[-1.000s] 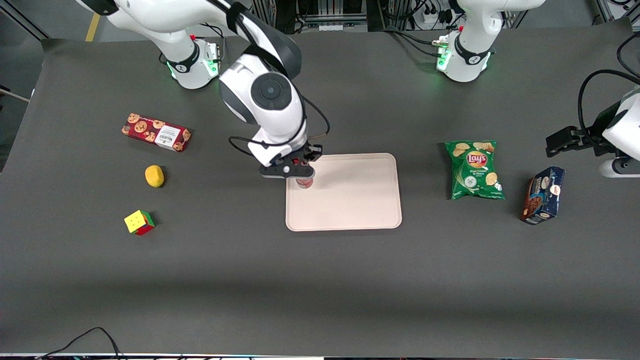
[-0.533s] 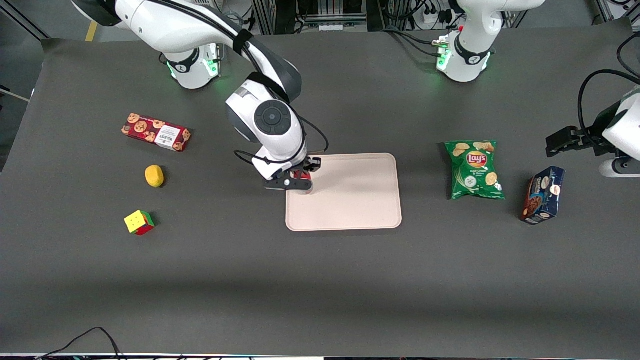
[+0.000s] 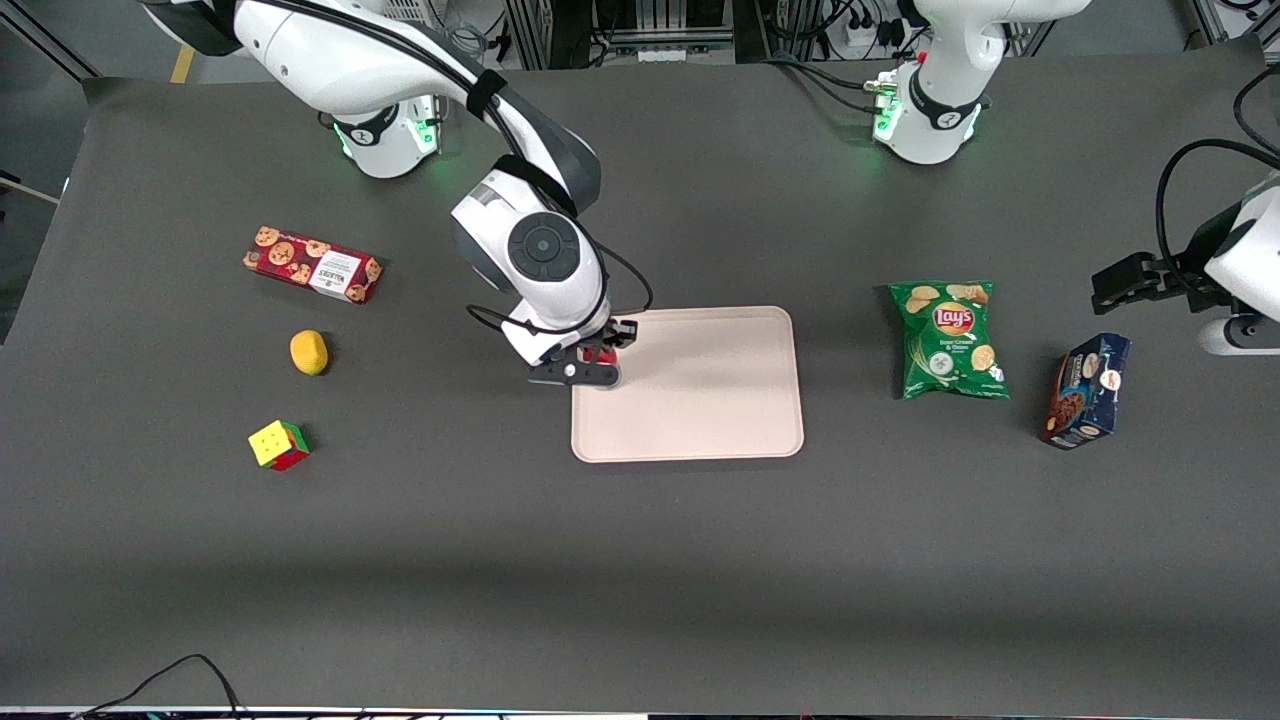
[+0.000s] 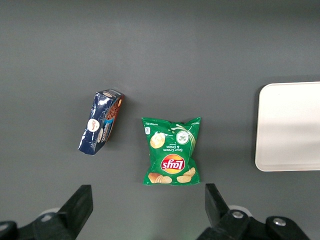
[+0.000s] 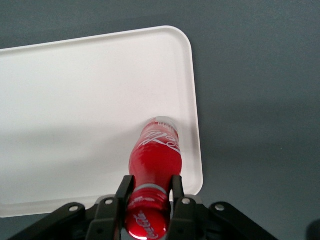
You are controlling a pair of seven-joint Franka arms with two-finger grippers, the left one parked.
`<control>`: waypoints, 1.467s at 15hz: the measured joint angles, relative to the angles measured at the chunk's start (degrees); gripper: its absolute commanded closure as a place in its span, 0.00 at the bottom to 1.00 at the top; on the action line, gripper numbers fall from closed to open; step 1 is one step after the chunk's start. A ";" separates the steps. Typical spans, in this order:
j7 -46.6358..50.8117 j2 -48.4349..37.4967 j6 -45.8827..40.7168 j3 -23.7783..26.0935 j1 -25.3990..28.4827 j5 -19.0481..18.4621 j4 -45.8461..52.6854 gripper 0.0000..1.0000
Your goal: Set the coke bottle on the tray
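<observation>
One claw point(image 3: 600, 362) hangs over the corner of the tray point(image 3: 700, 400) that lies toward the working arm's end of the tabletop point(image 3: 640, 560) and away from the front camera. Its two fingers point(image 5: 123, 192) are closed on the neck of the one coke bottle point(image 5: 154, 161), just under the cap. The bottle stands upright with its base down at the tray's surface, near the tray's rim; whether it touches the tray cannot be told.

There is one tray, near the middle of the tabletop. Toward the working arm's end lie three things: one red cookie box point(image 3: 312, 264), one yellow fruit point(image 3: 309, 352) and one puzzle cube point(image 3: 278, 445). Toward the parked arm's end lie two: one green chip bag point(image 3: 948, 340) and one dark blue packet point(image 3: 1086, 390).
</observation>
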 measured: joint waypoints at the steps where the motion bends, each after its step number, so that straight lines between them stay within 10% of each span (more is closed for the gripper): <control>1: 0.02 0.08 0.01 -0.09 -0.01 0.00 -0.04 0.53; 5: 0.16 0.25 0.20 -0.23 -0.03 0.00 -0.01 0.00; 12: 0.44 -1.02 0.14 -0.25 -1.84 0.00 1.01 0.00; 22: -20.83 -28.16 -9.55 -0.12 -21.16 4.69 -8.75 0.00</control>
